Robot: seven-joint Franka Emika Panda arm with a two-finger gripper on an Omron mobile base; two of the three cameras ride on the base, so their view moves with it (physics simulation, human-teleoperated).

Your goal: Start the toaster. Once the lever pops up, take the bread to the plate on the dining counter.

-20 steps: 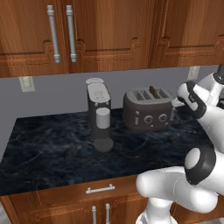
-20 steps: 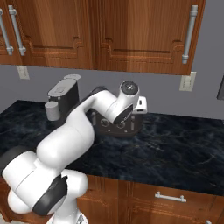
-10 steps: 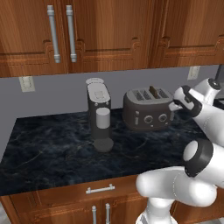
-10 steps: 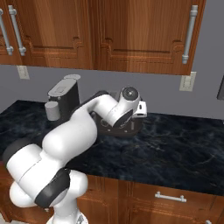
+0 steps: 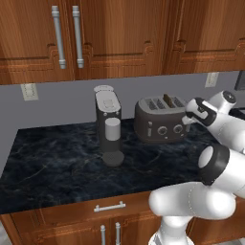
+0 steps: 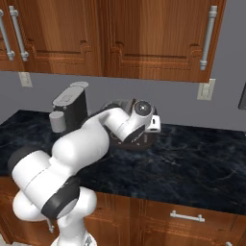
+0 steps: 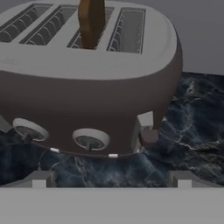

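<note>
The dark grey toaster (image 5: 160, 123) stands on the black marbled kitchen counter (image 5: 57, 167), near the wall. The brown bread (image 5: 168, 99) sticks up from one of its slots. My gripper (image 5: 188, 118) hovers open at the toaster's front right end. In the hand view the toaster (image 7: 87, 83) is close, with the bread (image 7: 91, 19) upright in a slot. Its side lever (image 7: 148, 136) sits low at the right front corner, past two round knobs. My gripper (image 7: 110, 179) is open and a little short of the lever. The plate and the dining counter are out of view.
A tall grey coffee machine (image 5: 107, 122) stands left of the toaster. Wooden wall cabinets (image 5: 119, 33) hang above the counter. My own arm hides most of the toaster (image 6: 139, 143) in the right base view, where the coffee machine (image 6: 71, 106) is at the left.
The hand has come down and moved slightly left, closer to the toaster's front right end. The jaws have stayed open, and the toaster and bread have not moved.
</note>
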